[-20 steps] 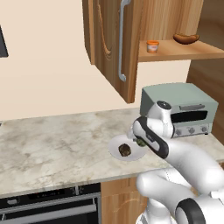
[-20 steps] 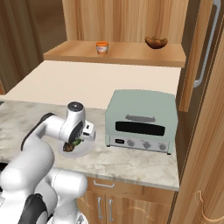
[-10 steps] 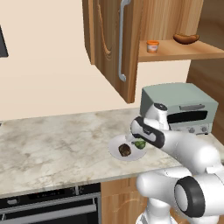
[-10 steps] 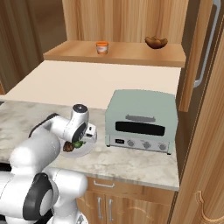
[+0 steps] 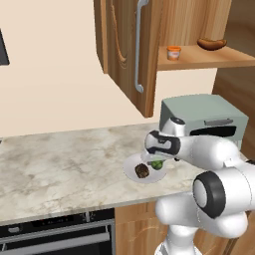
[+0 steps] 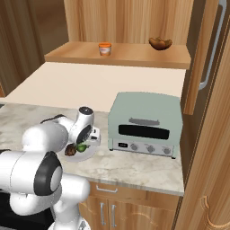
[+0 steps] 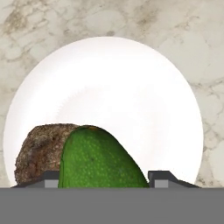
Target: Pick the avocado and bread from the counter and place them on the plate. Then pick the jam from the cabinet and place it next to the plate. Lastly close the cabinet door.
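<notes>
Marbled beige counter (image 5: 60, 164) runs under an open wooden cabinet (image 5: 199, 30), and a white plate (image 7: 131, 87) sits on it to the left of a pale green toaster oven (image 6: 148, 121). Low over the plate hangs the gripper (image 7: 103, 177), its two dark fingertips (image 7: 159, 177) set narrowly on either side of the avocado (image 7: 98, 159), which fills the gap between them; they appear to be holding it. Whether the avocado touches the plate I cannot tell. Just to one side of the fingers, touching the avocado, the bread (image 7: 41, 151) lies on the plate. Well above the fingers, on the cabinet shelf, stands the orange jam (image 6: 104, 48), with a brown sausage-shaped thing (image 6: 160, 43) farther along. Beside the shelf the cabinet door (image 5: 130, 50) stands swung open, its silver handle (image 5: 139, 47) facing the room.
</notes>
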You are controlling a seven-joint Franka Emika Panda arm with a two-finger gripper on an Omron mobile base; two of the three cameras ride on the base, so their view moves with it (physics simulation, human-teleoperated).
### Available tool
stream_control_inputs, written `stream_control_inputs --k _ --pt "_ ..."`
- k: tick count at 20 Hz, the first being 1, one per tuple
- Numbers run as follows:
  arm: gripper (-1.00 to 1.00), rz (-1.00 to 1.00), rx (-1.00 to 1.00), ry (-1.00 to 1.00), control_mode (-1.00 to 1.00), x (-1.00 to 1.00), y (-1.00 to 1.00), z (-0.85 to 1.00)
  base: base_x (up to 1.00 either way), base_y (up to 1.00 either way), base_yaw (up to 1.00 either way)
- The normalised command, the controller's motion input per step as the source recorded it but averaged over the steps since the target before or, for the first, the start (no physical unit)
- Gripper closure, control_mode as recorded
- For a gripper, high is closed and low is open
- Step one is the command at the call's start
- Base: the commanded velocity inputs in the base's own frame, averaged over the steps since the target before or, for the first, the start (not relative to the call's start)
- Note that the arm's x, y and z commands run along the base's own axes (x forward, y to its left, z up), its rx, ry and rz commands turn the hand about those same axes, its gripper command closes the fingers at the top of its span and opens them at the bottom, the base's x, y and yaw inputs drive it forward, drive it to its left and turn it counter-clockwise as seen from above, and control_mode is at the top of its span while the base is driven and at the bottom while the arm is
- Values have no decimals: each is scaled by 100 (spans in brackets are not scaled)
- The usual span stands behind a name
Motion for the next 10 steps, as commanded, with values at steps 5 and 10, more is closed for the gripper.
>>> stream_control_inputs --k 5,10 --pt "100 5 0 4 -100 16 7 -18 0 0 0" --pt "100 5 0 4 -100 12 6 -16 0 0 0"
